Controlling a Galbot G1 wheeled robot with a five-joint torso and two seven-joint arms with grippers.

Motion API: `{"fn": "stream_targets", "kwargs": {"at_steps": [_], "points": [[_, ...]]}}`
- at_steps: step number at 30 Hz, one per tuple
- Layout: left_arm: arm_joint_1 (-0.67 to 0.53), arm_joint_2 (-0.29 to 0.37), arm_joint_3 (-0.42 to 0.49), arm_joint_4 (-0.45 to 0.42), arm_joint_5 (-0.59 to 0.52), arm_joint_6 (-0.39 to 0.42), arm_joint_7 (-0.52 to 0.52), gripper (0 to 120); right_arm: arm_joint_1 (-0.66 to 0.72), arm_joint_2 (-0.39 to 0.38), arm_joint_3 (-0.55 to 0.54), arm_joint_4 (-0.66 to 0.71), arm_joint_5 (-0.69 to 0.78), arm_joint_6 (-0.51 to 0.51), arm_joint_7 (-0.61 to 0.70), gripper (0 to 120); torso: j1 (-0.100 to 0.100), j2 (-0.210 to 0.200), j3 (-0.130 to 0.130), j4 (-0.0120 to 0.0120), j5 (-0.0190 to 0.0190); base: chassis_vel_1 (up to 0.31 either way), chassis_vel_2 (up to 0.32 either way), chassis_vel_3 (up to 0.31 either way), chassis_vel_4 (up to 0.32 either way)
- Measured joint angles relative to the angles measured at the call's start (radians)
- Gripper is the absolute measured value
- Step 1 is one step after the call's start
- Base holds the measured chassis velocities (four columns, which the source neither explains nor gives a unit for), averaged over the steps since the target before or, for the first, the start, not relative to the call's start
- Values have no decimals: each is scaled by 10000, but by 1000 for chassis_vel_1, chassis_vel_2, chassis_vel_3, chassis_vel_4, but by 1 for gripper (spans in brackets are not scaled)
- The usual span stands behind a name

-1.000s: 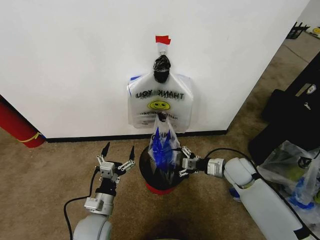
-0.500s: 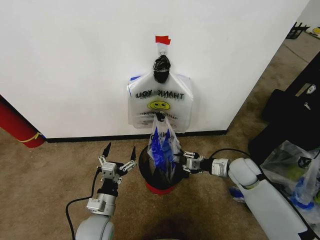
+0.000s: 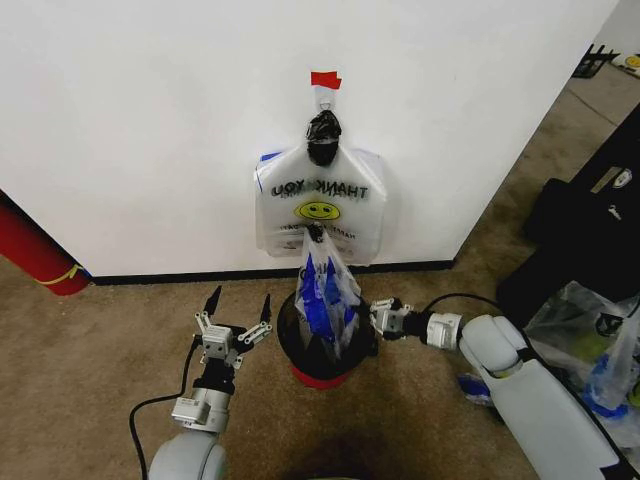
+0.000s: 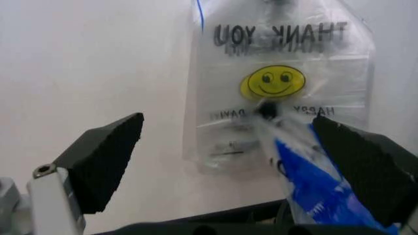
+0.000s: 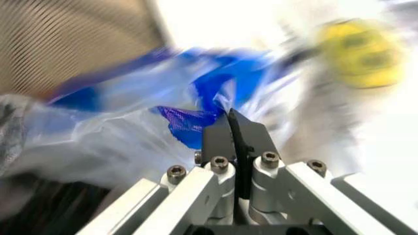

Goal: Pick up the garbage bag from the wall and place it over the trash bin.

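Observation:
The garbage bag (image 3: 326, 285), thin clear plastic with blue print, stands bunched up in a peak out of the trash bin (image 3: 296, 338), a round black mesh basket on a red base. My right gripper (image 3: 376, 318) is at the bin's right rim, shut on the bag's edge; its wrist view shows the closed fingers (image 5: 233, 131) against blue plastic of the bag (image 5: 130, 142). My left gripper (image 3: 238, 308) hovers open just left of the bin, holding nothing. Between its open fingers (image 4: 107, 156) the left wrist view shows the bag (image 4: 307, 191) and the bin's rim (image 4: 216, 225).
A matching THANK YOU bag (image 3: 320, 205) with a yellow smiley hangs on the wall under a black knot (image 3: 322, 138), right behind the bin. A red cylinder (image 3: 35, 250) leans at the far left. Black cases (image 3: 590, 230) and heaped clear bags (image 3: 590, 350) crowd the right.
My right gripper has drawn back to the right, away from the bin's middle, and has just shut on the bag's edge. The bag's peak has shifted slightly. The left arm has hardly moved.

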Motion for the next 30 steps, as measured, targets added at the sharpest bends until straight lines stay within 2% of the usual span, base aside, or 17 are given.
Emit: {"fn": "stream_targets", "kwargs": {"at_steps": [2, 3, 4, 5, 7, 9, 10, 12, 15, 16, 19, 21, 24, 30], "points": [[-67, 113, 115, -7, -21, 11, 0, 100, -278, 76, -22, 179, 618, -4, 1257, 0, 0, 0, 0, -1, -2, 0, 0, 0, 0], [-67, 113, 115, -7, -21, 11, 0, 100, -278, 76, -22, 179, 618, -4, 1257, 0, 0, 0, 0, -1, -2, 0, 0, 0, 0], [-103, 215, 238, -46, -95, 60, 4, 100, -499, 141, -11, 336, 975, -2, 2046, 0, 0, 0, 0, 0, -1, 0, 0, 0, 0], [-134, 374, 477, -142, -262, 197, 31, 100, -858, 279, 97, 597, 1318, 35, 2874, 0, 0, 0, 0, 0, 0, 0, 0, 0, 0], [-162, 646, 983, -296, -623, 471, 146, 100, -1659, 573, 504, 996, 1594, 313, 3565, 0, 0, 0, -1, -2, -1, 0, 0, 0, 0], [-269, 936, 1606, -438, -1232, 957, 222, 100, -2511, 846, 978, 1279, 1708, 799, 3672, 0, -1, 0, -1, -3, 0, 0, 0, 0, 0], [-269, 936, 1606, -438, -1232, 957, 222, 100, -2511, 846, 978, 1279, 1708, 799, 3672, 0, -1, 0, -1, -3, 0, 0, 0, 0, 0], [-503, 1285, 2363, -618, -2067, 1724, 113, 100, -3290, 1055, 1372, 1373, 1604, 1426, 3606, 0, 0, 1, -1, -4, -1, 0, 0, 0, 0], [-942, 1758, 3375, -986, -3430, 3533, -707, 100, -3945, 1191, 1561, 1174, 1308, 2428, 3434, 0, -1, 0, -1, -6, -1, 0, 0, 0, 0], [-942, 1758, 3375, -986, -3430, 3533, -707, 100, -3945, 1191, 1561, 1174, 1308, 2428, 3434, 0, -1, 0, -1, -6, -1, 0, 0, 0, 0], [-1723, 2058, 3727, -1151, -4640, 5654, -1355, 100, -4284, 1228, 1671, 1079, 1117, 2994, 3249, 0, 0, 0, -1, 2, -2, 0, 0, 0, 0], [-2229, 2177, 3819, -899, -4882, 6159, -1518, 100, -4421, 1237, 1767, 1101, 1036, 3147, 3172, 0, -1, 1, -1, -2, -1, 0, 0, 0, 0], [-2704, 2320, 3904, -640, -5077, 6486, -1685, 100, -4576, 1237, 1851, 1155, 904, 3298, 3101, 0, 0, 0, 0, -2, -2, 0, 0, 0, 0], [-3668, 2377, 4086, -257, -5506, 7385, -2727, 100, -4860, 1288, 1971, 1250, 508, 3582, 2993, 0, 0, 0, 0, -2, -1, 0, 0, 0, 0]]}}
